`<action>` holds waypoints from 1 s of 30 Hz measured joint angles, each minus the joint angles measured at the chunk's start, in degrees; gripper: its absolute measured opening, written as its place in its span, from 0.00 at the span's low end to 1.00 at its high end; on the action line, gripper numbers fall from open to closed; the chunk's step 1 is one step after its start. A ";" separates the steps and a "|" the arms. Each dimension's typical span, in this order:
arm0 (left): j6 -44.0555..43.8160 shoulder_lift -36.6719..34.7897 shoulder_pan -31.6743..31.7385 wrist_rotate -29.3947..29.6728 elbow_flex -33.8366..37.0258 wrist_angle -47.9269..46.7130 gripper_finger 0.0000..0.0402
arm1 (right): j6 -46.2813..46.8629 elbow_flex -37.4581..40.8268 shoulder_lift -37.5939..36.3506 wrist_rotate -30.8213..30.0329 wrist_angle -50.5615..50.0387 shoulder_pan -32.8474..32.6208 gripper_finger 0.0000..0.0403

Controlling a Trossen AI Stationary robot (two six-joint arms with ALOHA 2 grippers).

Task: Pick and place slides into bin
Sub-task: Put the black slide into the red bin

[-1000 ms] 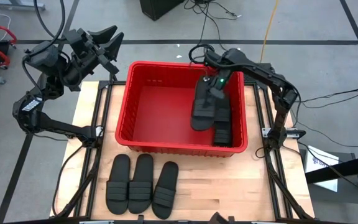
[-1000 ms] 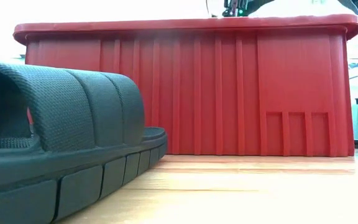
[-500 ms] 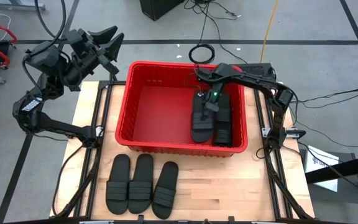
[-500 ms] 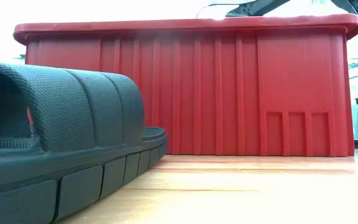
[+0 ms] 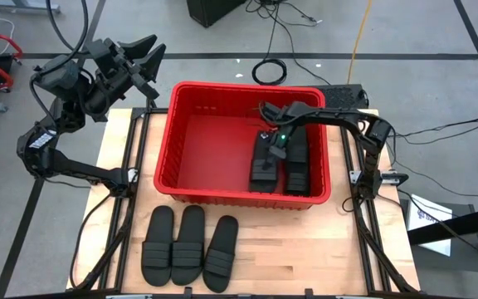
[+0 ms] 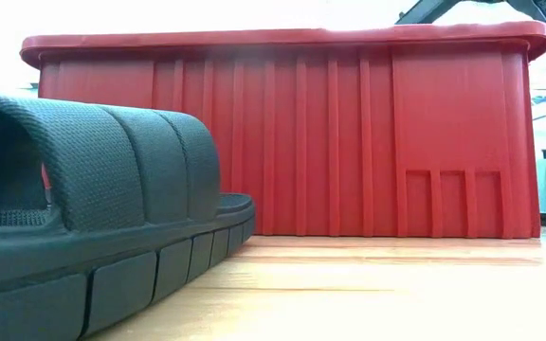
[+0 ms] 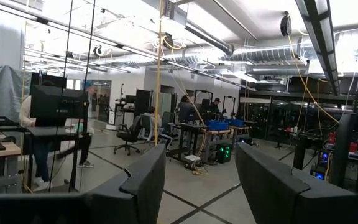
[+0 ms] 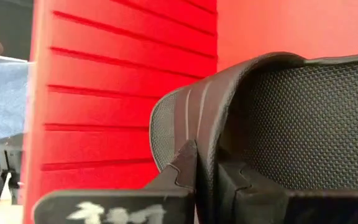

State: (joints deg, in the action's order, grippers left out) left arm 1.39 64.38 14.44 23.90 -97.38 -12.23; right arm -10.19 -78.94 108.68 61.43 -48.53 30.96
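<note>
The red bin (image 5: 191, 141) stands on the far half of the table. My right gripper (image 5: 272, 146) is down inside it, shut on a black slide (image 5: 263, 166). Its own wrist view (image 8: 207, 160) shows it closed on the strap. A second slide (image 5: 298, 164) lies on the bin floor just to the right of the held one. Three more slides (image 5: 187, 243) lie sole-down, side by side, on the table's near left. One of them fills the low view's left (image 6: 83, 189). My left gripper (image 5: 143, 51) is open and empty, raised beyond the table's far left corner. My right gripper pinches the slide's ribbed strap at its edge (image 8: 205, 124), one finger (image 8: 182, 167) on the strap's outer face and the other (image 8: 244, 182) inside the foot opening. The fingers come from above, pointing down. The slide lies lengthwise low in the bin; whether its sole rests on the floor I cannot tell.
The bin's left half (image 5: 210, 145) is bare floor. The bin's near wall (image 6: 349, 142) blocks the low view of its inside. Bare wood (image 5: 305, 241) lies right of the three slides. Cables (image 5: 268, 71) lie on the floor beyond the table.
My right gripper has gone down into the bin and a little toward the table's near edge, still shut on the slide. The slide has come down from hanging tilted above the bin floor to lying flatter beside the second slide.
</note>
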 joint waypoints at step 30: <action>0.02 0.00 0.00 -0.42 0.00 0.02 0.50 | 4.61 8.35 -0.09 -4.35 5.97 -0.59 0.22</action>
State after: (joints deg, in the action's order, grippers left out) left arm 1.41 64.38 14.44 23.49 -97.38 -12.21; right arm -5.58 -70.59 108.60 57.08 -42.56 30.37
